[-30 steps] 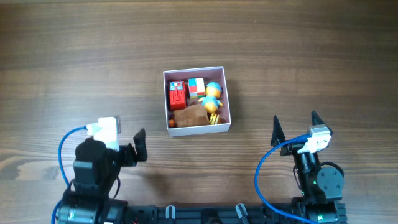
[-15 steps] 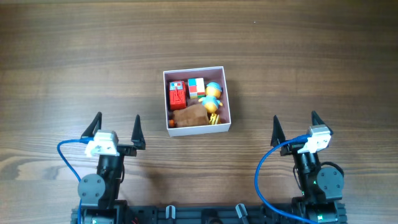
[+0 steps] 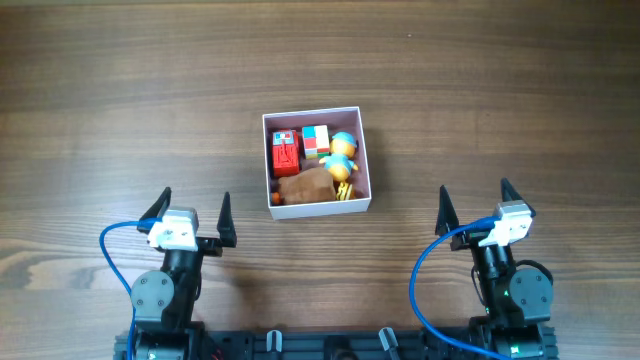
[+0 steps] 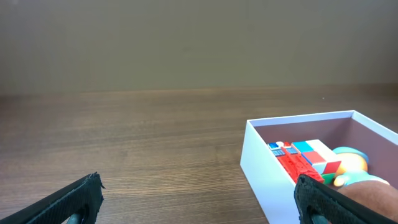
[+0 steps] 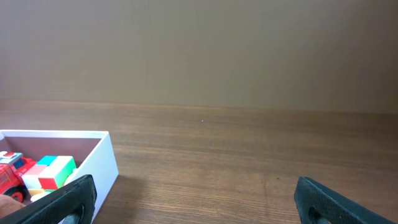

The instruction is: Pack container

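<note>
The container [image 3: 364, 156] is a square white-walled box with a dull pink inside at the table's middle. It holds a red toy [image 3: 285, 154], a red, white and green block [image 3: 316, 140], a blue and yellow duck figure [image 3: 343, 150] and a brown piece [image 3: 306, 186]. It also shows in the left wrist view [image 4: 273, 180] and the right wrist view [image 5: 102, 163]. My left gripper [image 3: 192, 212] is open and empty, near the front edge, left of the box. My right gripper [image 3: 475, 205] is open and empty, near the front edge, right of the box.
The table [image 3: 480, 90] is bare brown wood around the box. Blue cables loop beside each arm base at the front edge.
The left arm swung round from a turned pose to facing forward with its fingers spread, then shifted slightly right. The right arm and the box have not moved.
</note>
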Robot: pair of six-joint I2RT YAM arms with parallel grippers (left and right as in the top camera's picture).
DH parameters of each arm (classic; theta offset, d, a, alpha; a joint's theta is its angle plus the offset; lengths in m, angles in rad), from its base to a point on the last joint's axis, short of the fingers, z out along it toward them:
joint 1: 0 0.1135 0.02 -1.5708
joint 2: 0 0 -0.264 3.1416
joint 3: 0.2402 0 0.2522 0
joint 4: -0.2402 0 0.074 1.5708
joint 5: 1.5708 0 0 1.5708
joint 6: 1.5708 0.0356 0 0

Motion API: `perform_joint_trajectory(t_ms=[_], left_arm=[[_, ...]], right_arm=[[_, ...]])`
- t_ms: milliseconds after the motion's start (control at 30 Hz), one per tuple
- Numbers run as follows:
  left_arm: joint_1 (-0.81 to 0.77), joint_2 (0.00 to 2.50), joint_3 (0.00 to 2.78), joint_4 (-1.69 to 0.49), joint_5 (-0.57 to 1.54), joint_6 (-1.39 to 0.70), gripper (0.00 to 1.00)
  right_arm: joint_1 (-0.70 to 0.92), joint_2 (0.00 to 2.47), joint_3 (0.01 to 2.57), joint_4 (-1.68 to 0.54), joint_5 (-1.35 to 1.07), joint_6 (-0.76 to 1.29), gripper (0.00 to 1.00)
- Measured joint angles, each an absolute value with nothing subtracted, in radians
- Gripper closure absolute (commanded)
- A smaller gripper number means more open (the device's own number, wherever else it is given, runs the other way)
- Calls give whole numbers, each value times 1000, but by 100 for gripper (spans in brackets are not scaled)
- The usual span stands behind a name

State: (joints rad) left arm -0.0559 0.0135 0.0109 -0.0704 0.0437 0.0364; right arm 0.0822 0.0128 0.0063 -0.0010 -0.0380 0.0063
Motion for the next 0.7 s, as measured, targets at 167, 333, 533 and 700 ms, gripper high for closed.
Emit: perform_joint_trajectory(t_ms=[167,333,533,700], left_arm=[[-56,14,11,-71,-17,-140,0],[-56,14,11,-71,-29,-171,0],[-56,14,11,-73,8,-109,0],[-56,14,11,-73,10,-103,0]], right_arm=[[82,13,6,-1,-38,6,0],[82,13,6,-1,-38,6,0],[82,13,6,-1,-38,6,0],[82,13,6,-1,-38,6,0]])
